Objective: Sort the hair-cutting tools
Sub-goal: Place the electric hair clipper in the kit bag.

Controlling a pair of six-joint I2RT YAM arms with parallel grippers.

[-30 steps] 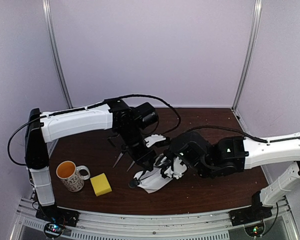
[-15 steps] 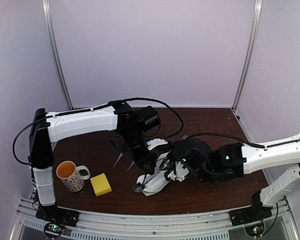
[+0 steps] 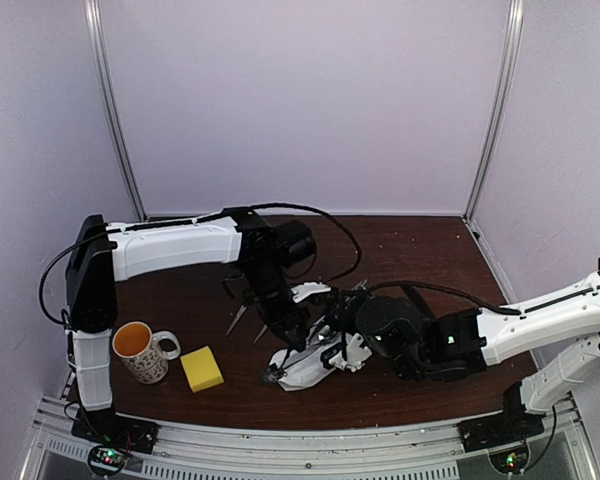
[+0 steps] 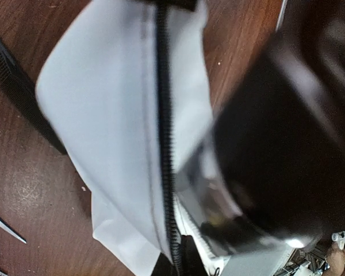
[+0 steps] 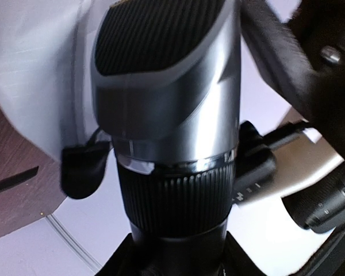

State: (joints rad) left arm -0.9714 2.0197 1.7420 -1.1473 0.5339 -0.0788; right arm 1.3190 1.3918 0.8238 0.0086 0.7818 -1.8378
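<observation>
My left arm reaches in from 9 o'clock with the wrist bent down and the left gripper (image 3: 288, 322) at the white pouch (image 4: 103, 115); its jaws are nearly shut. Comb (image 4: 17, 86) lies at the pouch's 12 o'clock edge. My right arm comes in low from 3 o'clock, right gripper (image 3: 332, 336) clamped on the clipper (image 5: 167, 86), at the pouch's 3 o'clock side.

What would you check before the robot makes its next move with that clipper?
1. Clipper held in right gripper: ok.
2. Left gripper gripping white pouch: ok.
3. Zip open wide enough: cannot tell.
4. Comb clear of pouch: cannot tell, pouch edge hides its end.
5. Mug and sponge well left of the pouch: ok.
</observation>
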